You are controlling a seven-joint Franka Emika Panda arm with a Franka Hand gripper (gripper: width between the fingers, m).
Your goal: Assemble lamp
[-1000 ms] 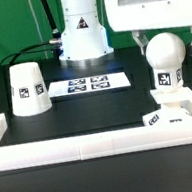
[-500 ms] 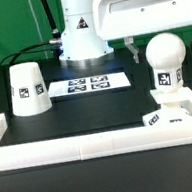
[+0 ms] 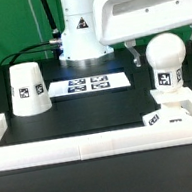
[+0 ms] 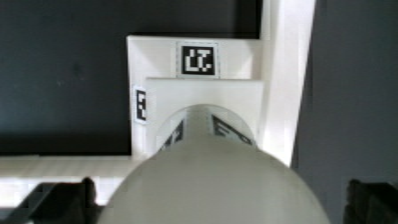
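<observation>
Exterior view: the black counter (image 3: 106, 107) carries the three lamp parts. The bulb (image 3: 164, 57) stands upright on the flat square base (image 3: 187, 109), at the exterior view's right and close against the white border rail (image 3: 92, 145) that runs along the near edge. The cone shade (image 3: 27, 88) stands well apart at the exterior view's left, wide end down, with two tags facing the camera. The marker board (image 3: 87, 84) lies flat between the shade and the bulb, in front of the robot pedestal (image 3: 80, 31).

The claw (image 3: 162, 42) hangs over the bulb with its jaws spread wide. A dark finger (image 3: 132, 47) shows to each side of the bulb's round head, apart from it. The claw grips nothing.

Wrist view: the bulb (image 4: 214, 170) rises toward the camera from the base (image 4: 160, 60). The claw (image 4: 217, 200) straddles it, with a fingertip (image 4: 63, 198) clear of the bulb on either side.
</observation>
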